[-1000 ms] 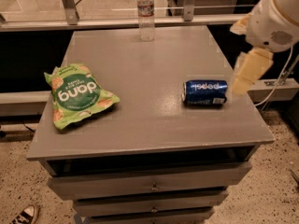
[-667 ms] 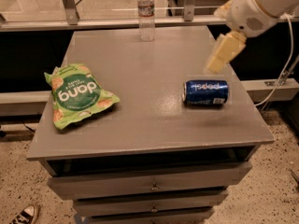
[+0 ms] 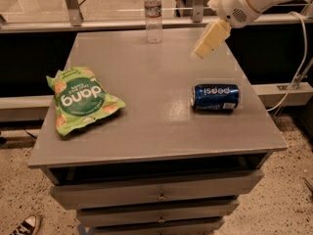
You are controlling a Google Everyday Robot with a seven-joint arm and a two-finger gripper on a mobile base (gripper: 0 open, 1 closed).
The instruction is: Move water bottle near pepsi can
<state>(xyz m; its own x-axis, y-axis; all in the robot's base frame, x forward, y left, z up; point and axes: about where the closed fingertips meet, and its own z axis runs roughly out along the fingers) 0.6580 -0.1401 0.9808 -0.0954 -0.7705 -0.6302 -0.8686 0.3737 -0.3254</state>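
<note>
Gripper (image 3: 201, 50): cream-coloured, angled down in the air over the table's far right part, touching nothing; it stands fully open.
Water bottle (image 3: 153, 18): upright at the far edge, well apart from the can.
Pepsi can (image 3: 215, 97): on its side, right half.
Snack bag (image 3: 80, 99): green, flat, left side.
Table (image 3: 156, 136): grey, drawers (image 3: 159, 195) beneath.

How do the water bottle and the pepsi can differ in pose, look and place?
The water bottle stands upright; the pepsi can lies on its side. The bottle is clear, the can blue. The bottle sits at the table's far edge, the can nearer its right side. Both are untouched drink containers; the gripper hovers above the table.
</note>
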